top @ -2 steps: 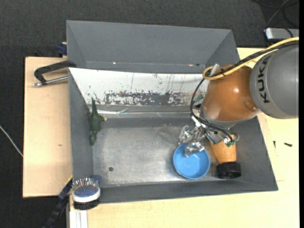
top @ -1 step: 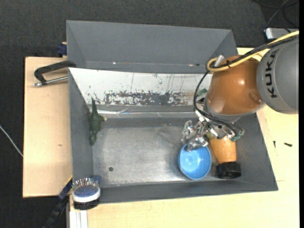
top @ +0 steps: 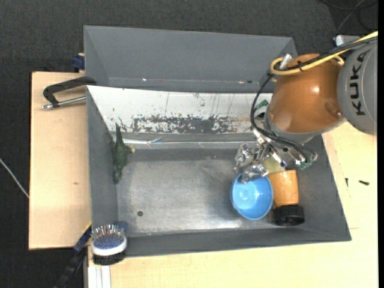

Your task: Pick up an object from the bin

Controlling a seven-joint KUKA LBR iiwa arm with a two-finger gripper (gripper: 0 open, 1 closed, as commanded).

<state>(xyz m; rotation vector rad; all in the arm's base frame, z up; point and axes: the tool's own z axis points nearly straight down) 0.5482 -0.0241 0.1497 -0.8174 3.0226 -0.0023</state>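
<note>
My gripper [top: 251, 164] hangs low in the right part of the bin, its metal fingers just above the far rim of a blue bowl [top: 252, 198]. The bowl rests on the bin floor, tipped a little, with its hollow facing up. Right beside the bowl, on its right, lies an orange bottle with a black cap [top: 285, 197], the cap pointing to the near wall. Nothing shows between the fingers, and their spread is hard to read against the clutter of the wrist.
A dark green toy lizard [top: 120, 156] lies against the left wall of the bin. A small dark speck [top: 140, 214] sits on the floor near the front left. The arm's orange cover and cables hang over the right rear corner.
</note>
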